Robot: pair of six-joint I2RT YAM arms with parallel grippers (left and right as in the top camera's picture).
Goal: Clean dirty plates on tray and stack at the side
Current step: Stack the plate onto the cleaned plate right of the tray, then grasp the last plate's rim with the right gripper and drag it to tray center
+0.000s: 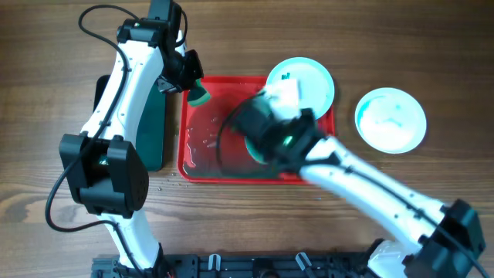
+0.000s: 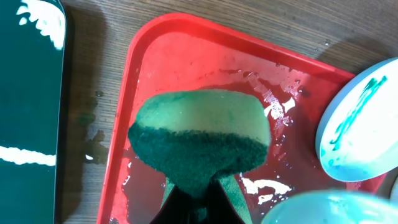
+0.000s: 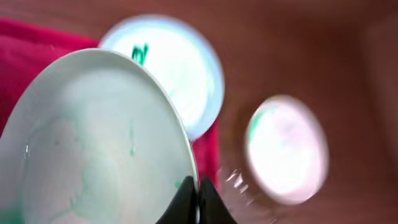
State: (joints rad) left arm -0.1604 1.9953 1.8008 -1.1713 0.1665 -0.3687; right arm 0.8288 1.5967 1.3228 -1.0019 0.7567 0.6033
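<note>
The right gripper (image 3: pixel 198 202) pinched the rim of a faintly streaked plate (image 3: pixel 99 143) over the tray (image 1: pixel 202 143)'s right half. The left gripper (image 2: pixel 198 202) clamped a sponge (image 2: pixel 199 140) over the tray's far-left corner, so that plate lay to the sponge's right. A smeared plate (image 1: pixel 312 77) overlapped the far-right corner. A third plate (image 1: pixel 390 120), off the tray's right edge, was probably the stack and lay nearer the right arm.

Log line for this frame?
left end effector: shut on sponge over tray | right end effector: shut on held plate | smeared plate: on tray corner | third plate: on table, off tray
</note>
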